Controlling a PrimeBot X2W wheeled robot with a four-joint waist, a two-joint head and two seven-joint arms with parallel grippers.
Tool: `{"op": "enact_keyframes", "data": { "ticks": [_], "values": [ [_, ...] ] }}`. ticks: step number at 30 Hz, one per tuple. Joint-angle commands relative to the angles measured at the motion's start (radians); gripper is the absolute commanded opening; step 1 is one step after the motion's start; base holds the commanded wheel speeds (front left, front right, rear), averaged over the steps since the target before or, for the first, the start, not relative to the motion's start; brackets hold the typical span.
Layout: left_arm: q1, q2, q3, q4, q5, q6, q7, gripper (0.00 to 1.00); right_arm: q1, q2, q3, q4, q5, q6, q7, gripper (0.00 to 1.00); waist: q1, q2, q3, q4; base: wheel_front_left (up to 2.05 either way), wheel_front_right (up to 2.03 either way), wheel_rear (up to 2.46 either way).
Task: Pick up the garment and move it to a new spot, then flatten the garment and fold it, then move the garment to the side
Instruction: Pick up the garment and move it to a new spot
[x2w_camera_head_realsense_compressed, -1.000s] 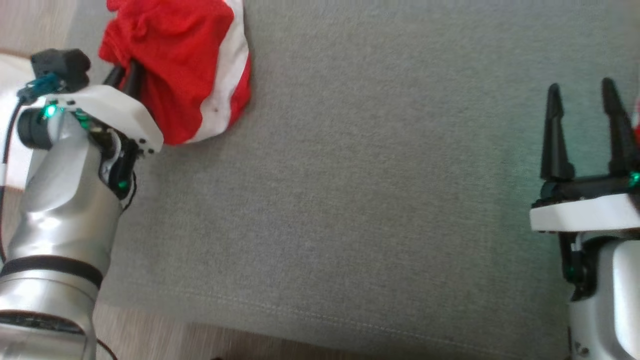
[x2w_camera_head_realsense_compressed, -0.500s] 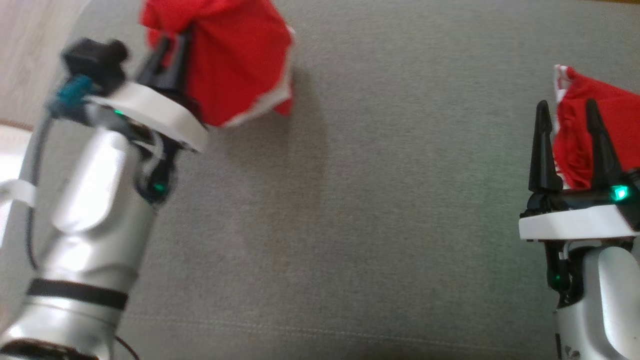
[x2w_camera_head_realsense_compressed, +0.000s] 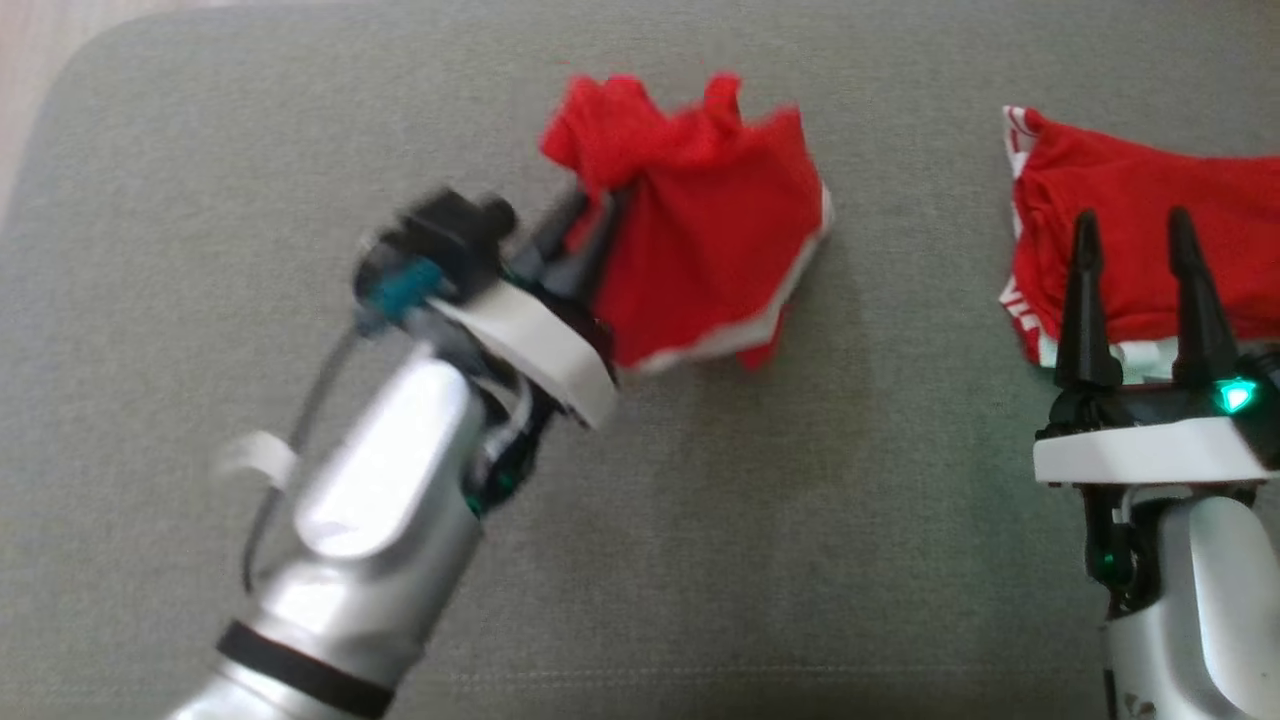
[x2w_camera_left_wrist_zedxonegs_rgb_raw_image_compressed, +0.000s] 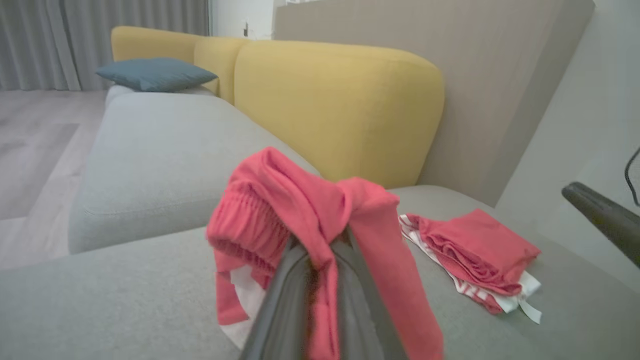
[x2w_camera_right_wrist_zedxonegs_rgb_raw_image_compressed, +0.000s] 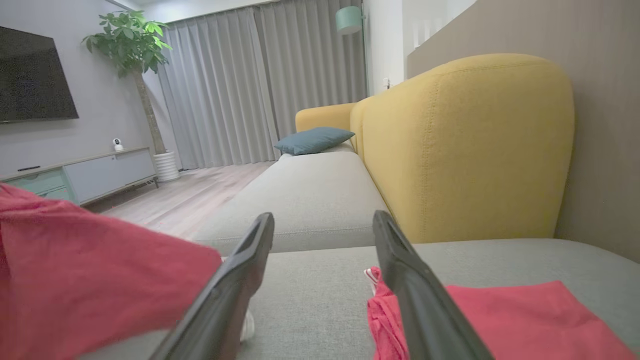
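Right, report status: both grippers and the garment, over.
Left gripper shut on red garment, bunched above grey sofa seat. Right gripper open, empty. Second red garment lies ahead of right gripper.

Grey sofa (x2w_camera_right_wrist_zedxonegs_rgb_raw_image_compressed: 310, 190) with yellow backrest (x2w_camera_right_wrist_zedxonegs_rgb_raw_image_compressed: 465, 150); a blue cushion (x2w_camera_right_wrist_zedxonegs_rgb_raw_image_compressed: 312, 140) lies at its far end. Far grey curtains (x2w_camera_right_wrist_zedxonegs_rgb_raw_image_compressed: 250, 85), wood floor (x2w_camera_right_wrist_zedxonegs_rgb_raw_image_compressed: 190, 195), plant (x2w_camera_right_wrist_zedxonegs_rgb_raw_image_compressed: 130, 45), TV (x2w_camera_right_wrist_zedxonegs_rgb_raw_image_compressed: 30, 80) above a cabinet (x2w_camera_right_wrist_zedxonegs_rgb_raw_image_compressed: 90, 175).

We see a rounded silver left forearm (x2w_camera_head_realsense_compressed: 370, 520) and right forearm (x2w_camera_head_realsense_compressed: 1195, 600), each topped by a white wrist plate (x2w_camera_head_realsense_compressed: 1140, 462). The left gripper (x2w_camera_head_realsense_compressed: 590, 210) and right gripper (x2w_camera_head_realsense_compressed: 1132, 218) have long, tapering black fingers (x2w_camera_head_realsense_compressed: 1085, 310). The left forearm wears a black band (x2w_camera_head_realsense_compressed: 300, 675), a white strap (x2w_camera_head_realsense_compressed: 250, 457), a thin dark cable (x2w_camera_head_realsense_compressed: 250, 560) and a teal plug (x2w_camera_head_realsense_compressed: 400, 290). A green light (x2w_camera_head_realsense_compressed: 1236, 396) glows at the right wrist.
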Motion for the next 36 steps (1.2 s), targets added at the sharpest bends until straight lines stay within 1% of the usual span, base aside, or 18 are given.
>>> {"op": "enact_keyframes", "data": {
  "ticks": [1,6,7,8,9,13,17,20,25,26,29,33,34,35,36],
  "values": [
    [-0.018,0.007,0.010,-0.021,0.017,0.008,0.003,0.00,-0.019,-0.002,0.025,-0.026,0.004,-0.001,-0.009,1.00,0.0000,-0.0001,0.003,-0.013,0.00,0.00,0.00],
    [0.013,-0.015,-0.082,0.065,0.054,0.027,0.014,0.00,-0.024,-0.002,0.031,-0.007,0.011,-0.001,-0.018,1.00,0.0000,-0.0001,0.003,-0.035,0.00,0.00,0.00],
    [0.019,-0.017,-0.096,0.088,0.057,0.031,0.019,0.22,-0.026,-0.002,0.032,-0.003,0.012,-0.001,-0.019,1.00,0.0000,-0.0001,0.003,-0.039,0.00,0.00,0.00],
    [0.023,-0.019,-0.111,0.112,0.062,0.034,0.028,0.64,-0.027,-0.002,0.032,0.000,0.014,-0.001,-0.021,1.00,0.0000,-0.0001,0.002,-0.041,0.00,0.00,0.00],
    [0.024,-0.020,-0.124,0.130,0.068,0.037,0.029,1.00,-0.028,-0.002,0.033,0.003,0.016,-0.001,-0.023,1.00,0.0000,-0.0001,0.002,-0.043,0.00,0.00,0.00],
    [0.024,-0.024,-0.128,0.184,0.064,0.062,0.017,1.00,-0.027,-0.002,0.030,0.014,0.018,-0.001,-0.028,1.00,0.0000,-0.0001,-0.004,-0.042,0.00,0.00,0.00],
    [0.024,-0.023,-0.086,0.191,0.035,0.085,-0.021,1.00,-0.017,-0.002,0.021,0.024,0.015,-0.001,-0.030,1.00,0.0000,-0.0001,-0.021,-0.026,0.00,0.00,0.00],
    [0.035,-0.009,-0.043,0.162,0.014,0.097,-0.042,1.00,-0.011,-0.002,0.019,0.031,0.012,-0.001,-0.029,1.00,0.0000,-0.0001,-0.037,-0.010,0.00,0.00,0.00],
    [0.082,0.040,0.041,0.063,-0.005,0.130,-0.056,1.00,0.001,-0.002,0.016,0.038,0.008,-0.001,-0.025,1.00,0.0000,-0.0001,-0.063,0.023,0.00,0.00,0.00],
    [0.082,0.040,0.041,0.063,-0.005,0.130,-0.056,1.00,0.001,-0.002,0.016,0.038,0.008,-0.001,-0.025,1.00,0.0000,-0.0001,-0.063,0.023,0.00,0.00,0.00],
    [0.130,0.075,0.108,-0.023,-0.008,0.161,-0.057,1.00,0.011,-0.002,0.015,0.040,0.006,-0.001,-0.022,1.00,0.0000,-0.0001,-0.074,0.043,0.00,0.00,0.00],
    [0.230,0.110,0.202,-0.153,0.014,0.191,-0.057,1.00,0.028,-0.002,0.021,0.045,0.002,-0.001,-0.018,1.00,0.0000,-0.0001,-0.085,0.067,0.00,0.00,0.00],
    [0.262,0.111,0.228,-0.181,0.016,0.197,-0.058,1.00,0.032,-0.002,0.024,0.046,0.001,-0.001,-0.017,1.00,0.0000,-0.0001,-0.087,0.071,0.00,0.00,0.00],
    [0.327,0.107,0.278,-0.228,0.016,0.198,-0.058,1.00,0.039,-0.002,0.030,0.050,0.001,-0.001,-0.016,1.00,0.0000,-0.0001,-0.089,0.077,0.00,0.00,0.00],
    [0.356,0.106,0.300,-0.248,0.022,0.195,-0.058,1.00,0.042,-0.002,0.034,0.051,0.002,-0.001,-0.015,1.00,0.0000,-0.0001,-0.091,0.079,0.00,0.00,0.00]
  ]
}}
